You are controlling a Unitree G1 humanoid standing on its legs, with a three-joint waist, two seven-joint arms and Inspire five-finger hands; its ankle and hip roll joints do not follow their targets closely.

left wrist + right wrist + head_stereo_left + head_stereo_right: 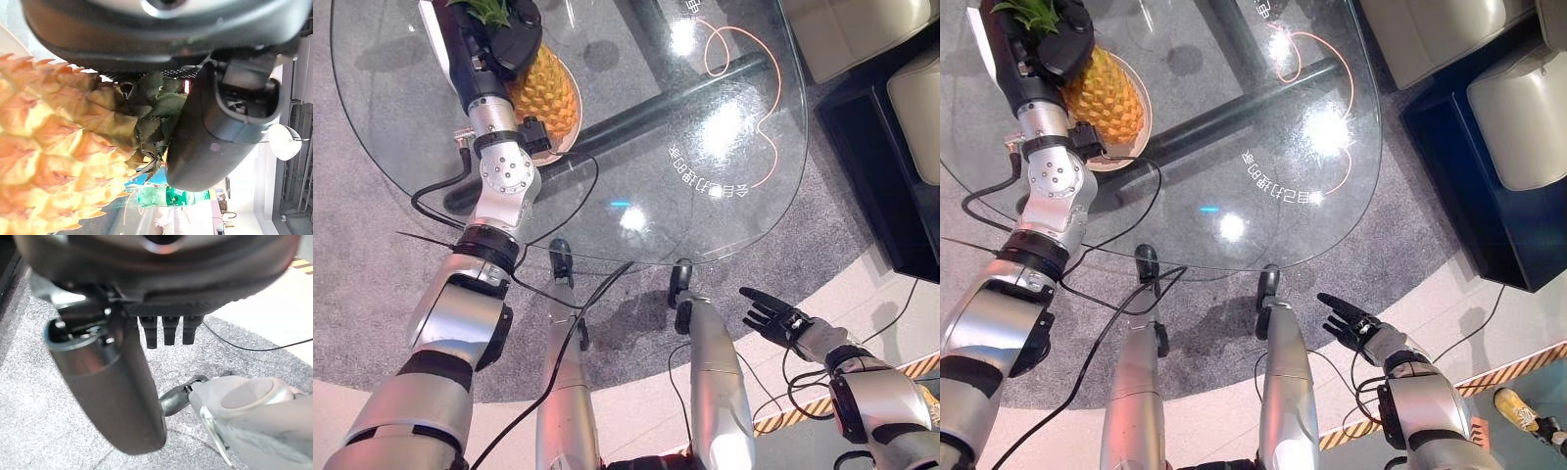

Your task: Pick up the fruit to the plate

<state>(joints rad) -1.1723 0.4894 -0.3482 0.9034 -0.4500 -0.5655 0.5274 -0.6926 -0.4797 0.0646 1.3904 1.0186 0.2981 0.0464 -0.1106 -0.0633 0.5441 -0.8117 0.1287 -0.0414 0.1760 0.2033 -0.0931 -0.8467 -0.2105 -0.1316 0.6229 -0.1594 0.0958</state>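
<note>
A yellow pineapple [548,98] with green crown leaves [156,112] stands on a small plate [1140,116] at the far left of the glass table. My left hand [509,39] is over the crown end. In the left wrist view its thumb [220,127] rests against the leaves, with the fruit's scaly body [54,156] under the palm, so the hand is shut on the pineapple. My right hand [773,315] hangs low by the table's near edge, above the carpet, open with straight fingers [168,328] and holding nothing.
The round glass table [705,147] rests on a dark frame, and an orange line is printed in a loop on the glass. Beige cushions [862,29] and a dark low unit [891,176] stand at the right. Grey carpet lies below.
</note>
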